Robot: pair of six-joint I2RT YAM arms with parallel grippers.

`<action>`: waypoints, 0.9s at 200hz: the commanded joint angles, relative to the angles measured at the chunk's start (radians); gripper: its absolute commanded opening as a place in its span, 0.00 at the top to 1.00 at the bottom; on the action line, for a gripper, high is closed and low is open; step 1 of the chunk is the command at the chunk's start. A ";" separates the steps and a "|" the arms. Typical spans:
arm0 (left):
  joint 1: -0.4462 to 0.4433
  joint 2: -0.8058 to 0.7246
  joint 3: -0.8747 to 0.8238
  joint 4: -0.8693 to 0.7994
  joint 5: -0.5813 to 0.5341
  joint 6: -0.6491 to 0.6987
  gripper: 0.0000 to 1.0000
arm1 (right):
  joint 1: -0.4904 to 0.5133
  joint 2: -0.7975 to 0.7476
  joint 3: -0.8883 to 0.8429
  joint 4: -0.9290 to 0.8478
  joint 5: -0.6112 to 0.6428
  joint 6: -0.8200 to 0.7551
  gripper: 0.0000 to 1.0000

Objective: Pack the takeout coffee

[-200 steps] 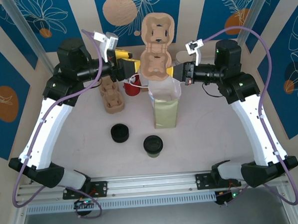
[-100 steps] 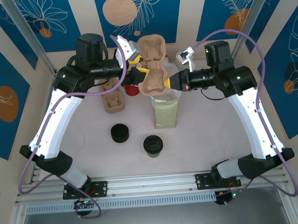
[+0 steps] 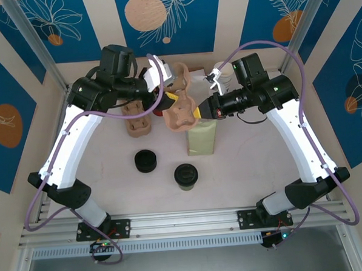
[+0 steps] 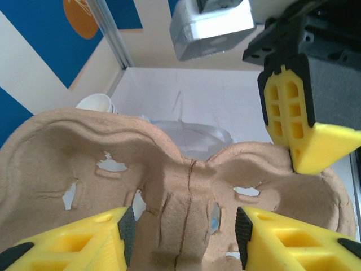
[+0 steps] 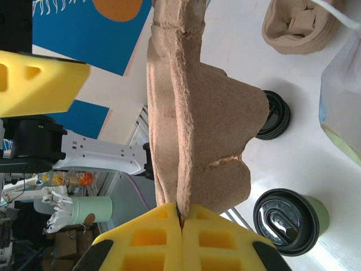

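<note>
We see a moulded brown pulp cup carrier held in the air over the far middle of the table, tilted, between the two arms. The right gripper has its yellow fingers pressed together on the carrier's thin edge. The left gripper straddles the carrier's middle ridge with its jaws apart. From the right wrist, one of its fingers stands clear of the pulp, though we cannot tell whether the other pad touches.

The small olive-green paper cup with a round black lid stands upright on the table, near the middle of its near edge and apart from everything else. From the right wrist we see its lid from above, and little of its sides.

A low stack of bare black lids sits just to its left, not touching it. The carrier cuts off part of that stack in the right wrist view.

An upright pale-olive paper bag stands behind the cup. From above its mouth is hidden under the carrier, and from the left wrist a whitish crinkled rim shows behind the pulp.

A stack of more pulp carriers lies toward the far left edge, partly under the left arm. Some cream cups peek over the held carrier, only their rims visible. A sliver of something red beside the carrier is too hidden to name.
</note>
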 commanded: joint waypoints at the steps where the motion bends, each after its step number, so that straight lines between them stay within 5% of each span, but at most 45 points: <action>1: -0.027 0.018 0.030 -0.076 -0.050 0.074 0.49 | 0.012 0.011 0.035 -0.046 -0.008 -0.027 1.00; 55: -0.072 0.058 0.043 -0.121 -0.205 0.097 0.48 | 0.023 0.015 0.026 -0.054 -0.009 -0.029 1.00; 180: -0.104 0.092 0.054 -0.132 -0.218 0.105 0.53 | 0.025 0.020 0.015 -0.069 -0.009 -0.043 1.00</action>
